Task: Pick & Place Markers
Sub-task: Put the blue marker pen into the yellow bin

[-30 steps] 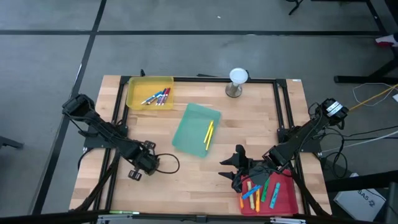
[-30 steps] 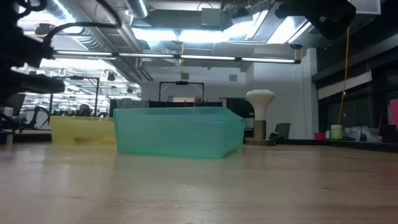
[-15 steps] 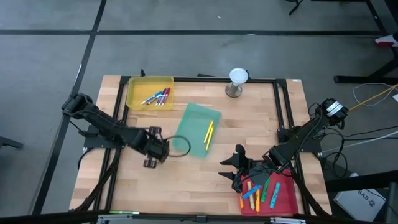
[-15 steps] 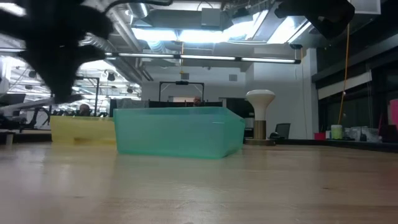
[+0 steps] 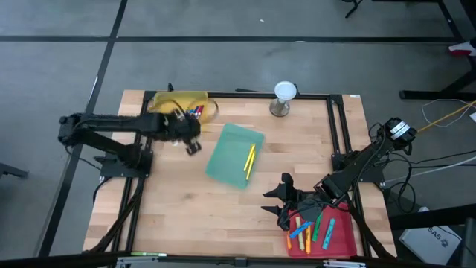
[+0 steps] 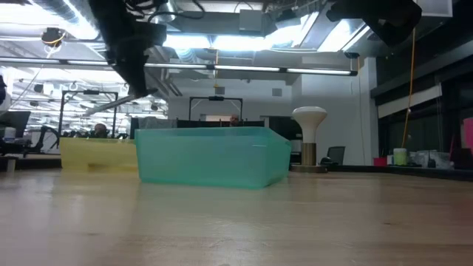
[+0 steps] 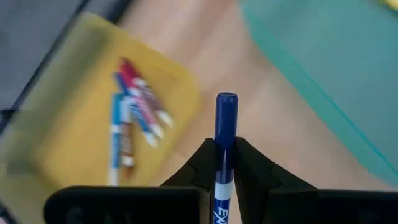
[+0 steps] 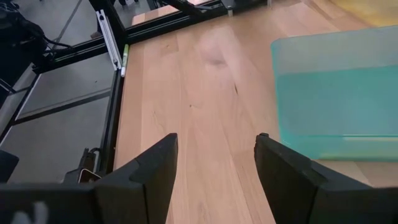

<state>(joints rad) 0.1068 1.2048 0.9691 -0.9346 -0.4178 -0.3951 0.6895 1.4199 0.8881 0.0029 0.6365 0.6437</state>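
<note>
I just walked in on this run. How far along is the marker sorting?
Partly done. The yellow tray already holds several markers, and the green tray holds a yellow marker. The left gripper grips a blue marker at the yellow tray. Still left: the markers on the red tray, beside the open right gripper.
</note>
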